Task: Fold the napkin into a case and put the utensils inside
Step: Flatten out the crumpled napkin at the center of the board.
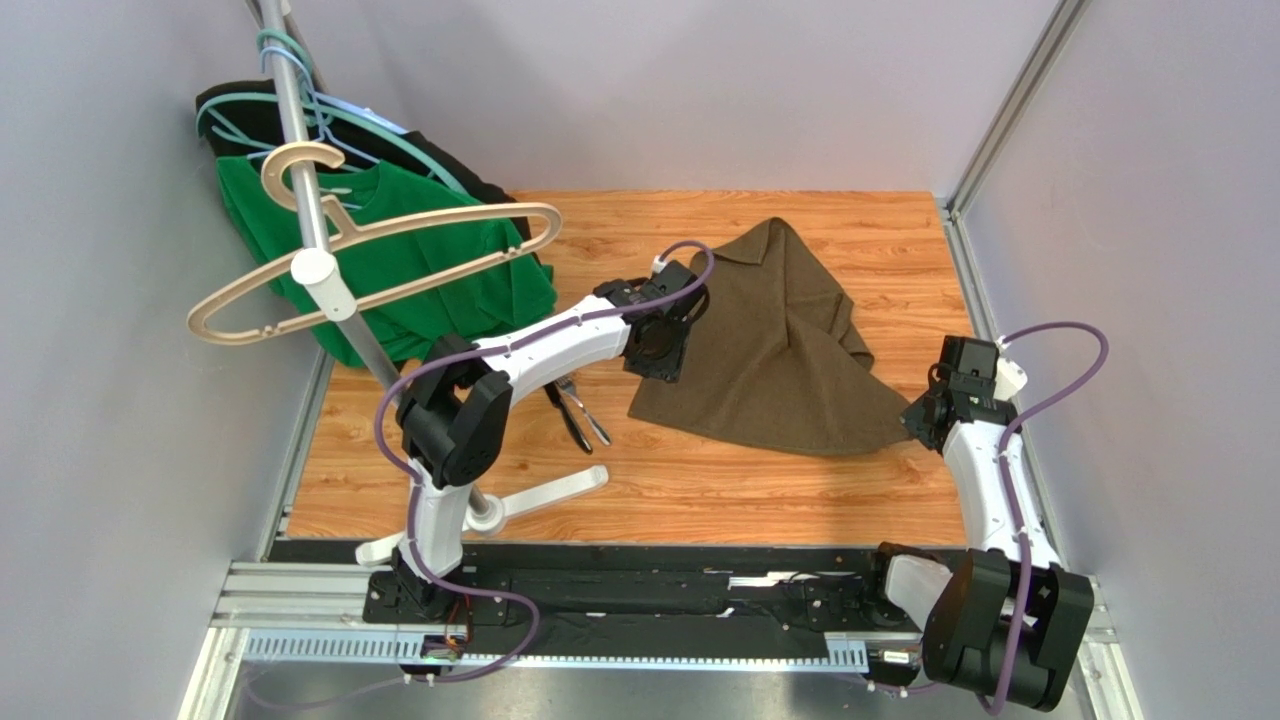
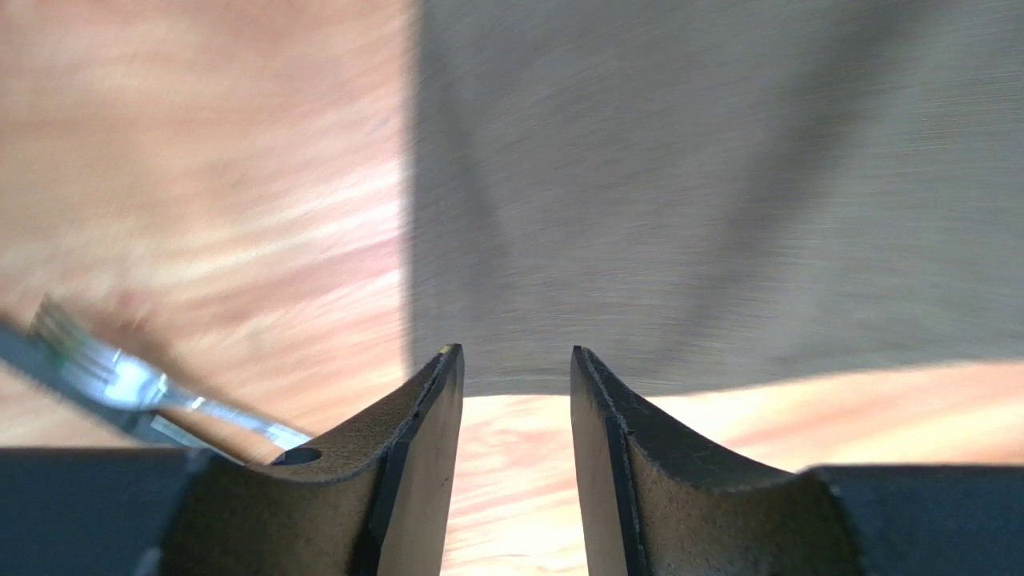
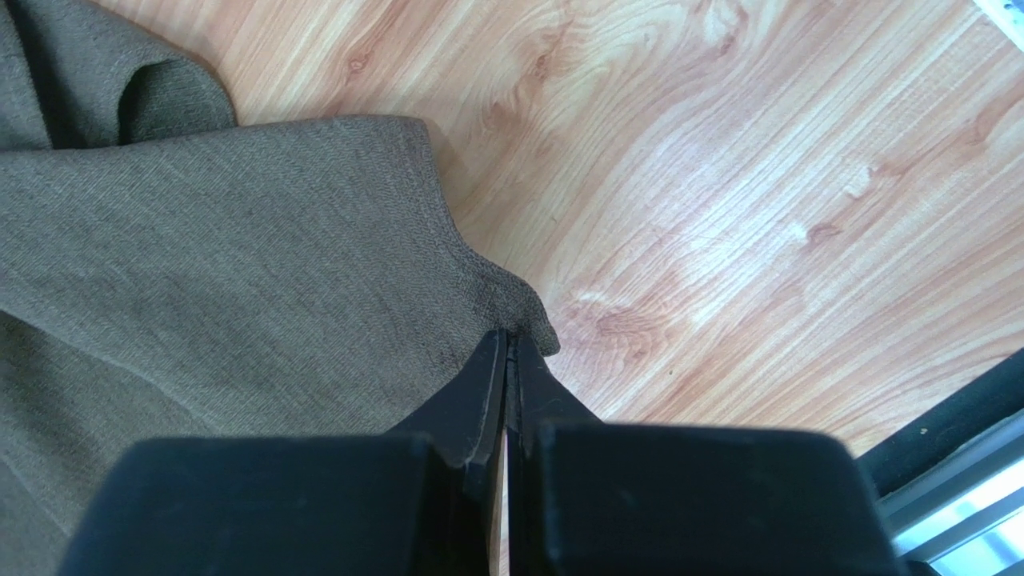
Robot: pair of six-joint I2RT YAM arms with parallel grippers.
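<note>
Wood-grain tabletop [image 1: 751,488] | napkin [image 1: 774,353] lies rumpled, centre-right | right gripper [image 3: 511,354] pinches its near right corner | left gripper [image 2: 517,366] spread, empty, at napkin's left edge | utensils [image 1: 579,413] just left of napkin | advice: grip the left corner too, fold taut and even

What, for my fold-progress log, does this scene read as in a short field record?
olive-brown rectangular cloth napkin: loosely rumpled on the wooden table
right gripper: shut on the napkin's near right corner
left gripper: open, empty, over the napkin's left edge
dark-handled metal utensils: on the table, left of the napkin, outside it
</note>
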